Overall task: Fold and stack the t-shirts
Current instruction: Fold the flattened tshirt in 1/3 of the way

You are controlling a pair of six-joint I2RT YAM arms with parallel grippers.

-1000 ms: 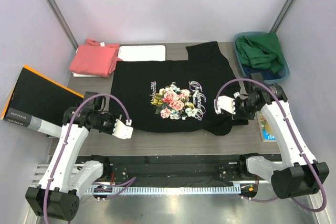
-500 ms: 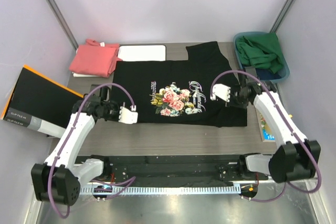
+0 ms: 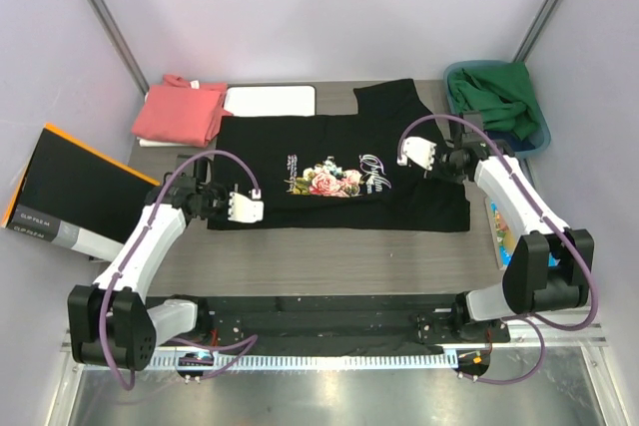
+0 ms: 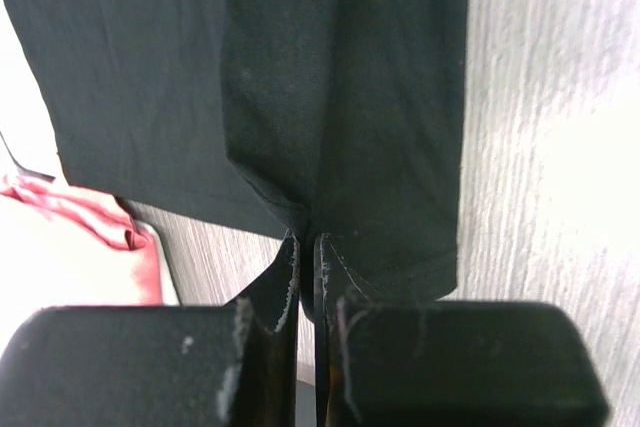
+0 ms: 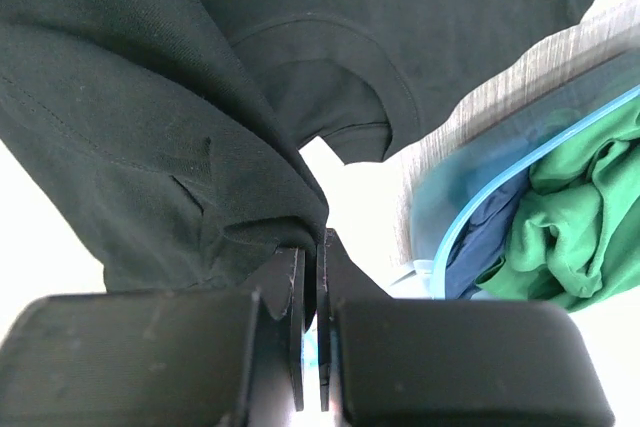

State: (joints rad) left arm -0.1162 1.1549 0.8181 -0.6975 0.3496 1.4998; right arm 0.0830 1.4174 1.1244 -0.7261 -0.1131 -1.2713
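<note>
Both of our arms are carrying the near hem of the black t-shirt [image 3: 329, 209] away from us, so the folded-over cloth is now covering the lower part of the flower print [image 3: 327, 183], which was showing whole a second ago. Our left fingers [image 4: 277, 285] are pressed together on a bunched corner of black cloth at the shirt's left edge. Our right fingers [image 5: 288, 272] are pinching a gathered fold of the same shirt on its right side, near the blue bin [image 3: 539, 140] of green clothes [image 3: 499, 97]. The black t-shirt is lying doubled over across the middle of the grey surface [image 3: 329, 256], with one sleeve sticking out at the far edge. The salmon-pink t-shirt [image 3: 180, 112] is lying folded at the far left corner, just beside the white board [image 3: 270, 100]. The black box with orange edge [image 3: 70, 187] is sitting off the surface's left side.
</note>
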